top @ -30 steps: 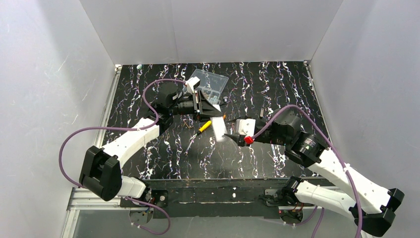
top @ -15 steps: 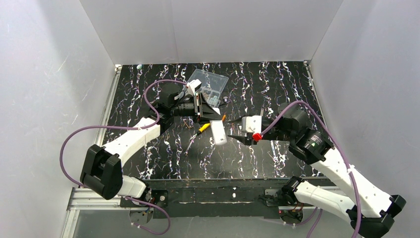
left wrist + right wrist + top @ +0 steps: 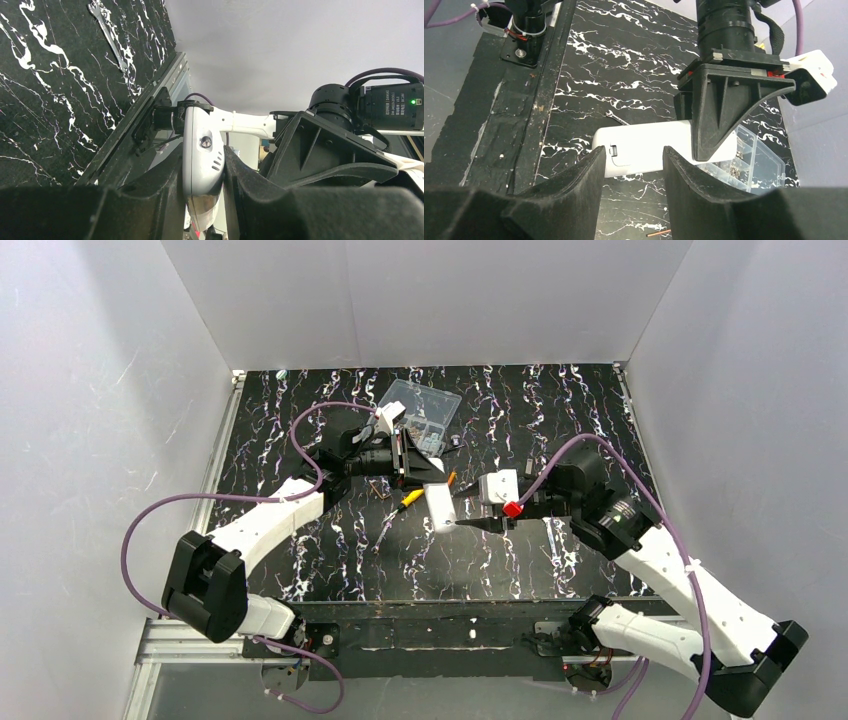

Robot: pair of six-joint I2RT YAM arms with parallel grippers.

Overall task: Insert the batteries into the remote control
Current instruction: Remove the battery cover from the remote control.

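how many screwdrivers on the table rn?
1. The yellow-handled screwdriver lies flat just left of the remote control in the top view, its shaft pointing toward the near edge. Others may be hidden.

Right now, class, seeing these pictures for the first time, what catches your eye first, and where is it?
The white remote control stands out, clamped in the left gripper over the middle of the black marbled table. The right gripper points at it from the right, open and close beside it. Behind them, a clear compartmented box sits toward the table's far side.
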